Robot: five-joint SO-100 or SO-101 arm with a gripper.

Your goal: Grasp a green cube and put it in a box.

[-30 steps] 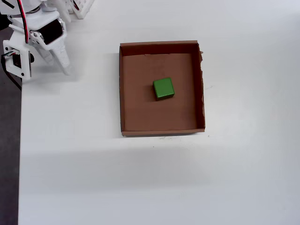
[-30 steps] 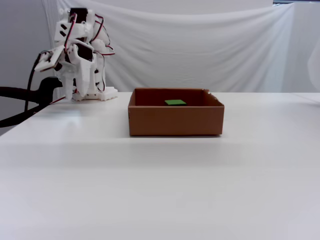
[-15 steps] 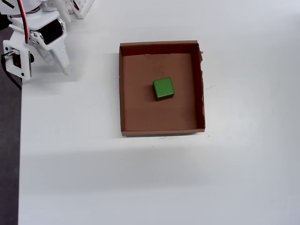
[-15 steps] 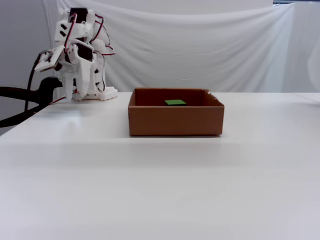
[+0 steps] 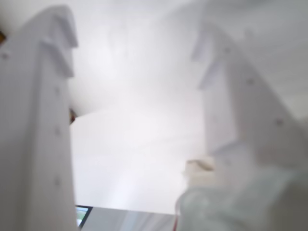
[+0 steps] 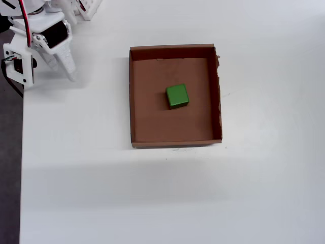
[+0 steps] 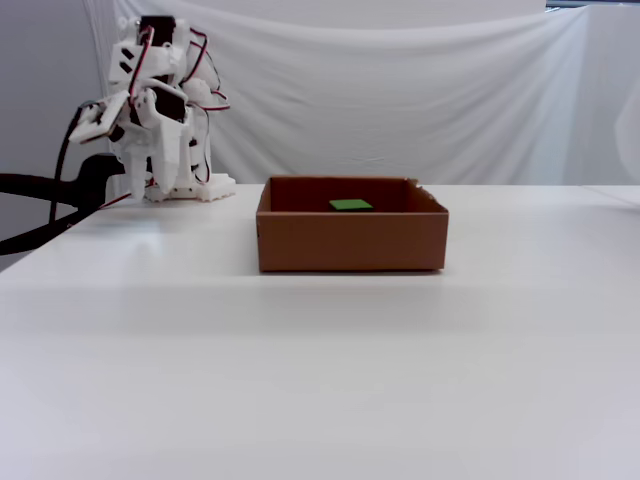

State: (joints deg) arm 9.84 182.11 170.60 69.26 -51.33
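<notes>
White cloth is hung behind a plain white desk (image 7: 320, 360). Pretty much nothing has been moved over the last second: the green cube (image 6: 177, 95) is sat flat near the middle of the box (image 6: 133, 101), top face just seen over the wall in the fixed view (image 7: 351, 205). The end effector (image 6: 57, 67) is parked well apart from the box, fingers spread with nothing held between them. So the job looks done, arm tucked away.
</notes>
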